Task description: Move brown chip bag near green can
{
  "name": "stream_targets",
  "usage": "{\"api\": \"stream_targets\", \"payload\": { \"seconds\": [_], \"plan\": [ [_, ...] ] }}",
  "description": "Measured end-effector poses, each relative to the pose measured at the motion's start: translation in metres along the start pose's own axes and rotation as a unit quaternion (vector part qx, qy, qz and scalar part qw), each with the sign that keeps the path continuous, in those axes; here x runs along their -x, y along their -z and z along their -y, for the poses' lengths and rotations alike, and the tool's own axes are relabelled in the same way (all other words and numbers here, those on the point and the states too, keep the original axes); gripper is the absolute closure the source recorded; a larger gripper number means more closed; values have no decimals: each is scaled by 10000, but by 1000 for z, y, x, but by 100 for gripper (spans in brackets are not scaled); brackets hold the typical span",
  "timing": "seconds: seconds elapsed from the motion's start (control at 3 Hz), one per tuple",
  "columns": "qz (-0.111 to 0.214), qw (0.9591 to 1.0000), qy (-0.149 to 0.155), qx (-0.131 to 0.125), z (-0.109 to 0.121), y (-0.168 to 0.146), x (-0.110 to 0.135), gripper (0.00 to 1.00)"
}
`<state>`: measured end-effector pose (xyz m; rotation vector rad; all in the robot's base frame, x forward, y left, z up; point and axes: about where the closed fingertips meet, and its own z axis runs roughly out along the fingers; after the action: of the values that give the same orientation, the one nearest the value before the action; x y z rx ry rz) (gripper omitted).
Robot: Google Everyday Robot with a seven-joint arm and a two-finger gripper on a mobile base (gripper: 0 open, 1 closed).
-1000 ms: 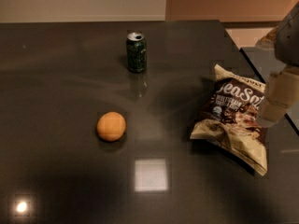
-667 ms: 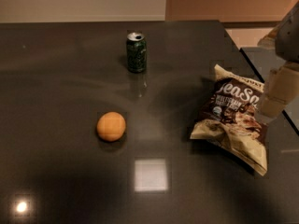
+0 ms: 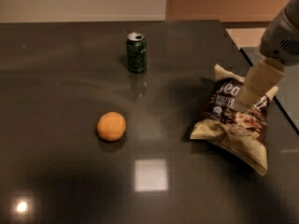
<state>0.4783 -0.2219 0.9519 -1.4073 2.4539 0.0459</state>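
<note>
The brown chip bag [image 3: 231, 125] lies crinkled on the right side of the dark table [image 3: 70, 78], with white lettering on its dark front and cream edges. The green can [image 3: 136, 52] stands upright at the back centre, well to the left of the bag and apart from it. My gripper [image 3: 251, 94] comes down from the upper right on a cream-coloured arm. It is over the upper middle of the bag and hides part of the lettering. I cannot tell whether it touches the bag.
A round orange fruit [image 3: 111, 126] sits on the table left of centre, in front of the can. The table's right edge [image 3: 261, 78] runs close behind the bag. A bright light reflection [image 3: 151, 174] lies on the tabletop near the front.
My gripper has moved left, from the bag's right edge to over its upper middle. The bag, can and orange have not moved.
</note>
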Motion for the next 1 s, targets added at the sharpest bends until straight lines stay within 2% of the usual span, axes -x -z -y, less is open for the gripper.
{"api": "stream_targets", "payload": {
  "seconds": [0.33,0.67,1.0],
  "plan": [
    [-4,9969,-761,200,9,-20,3,0],
    [24,9910,-1282,393,17,-38,5,0],
    [-62,9864,-1582,450,29,-54,4,0]
  ]
}}
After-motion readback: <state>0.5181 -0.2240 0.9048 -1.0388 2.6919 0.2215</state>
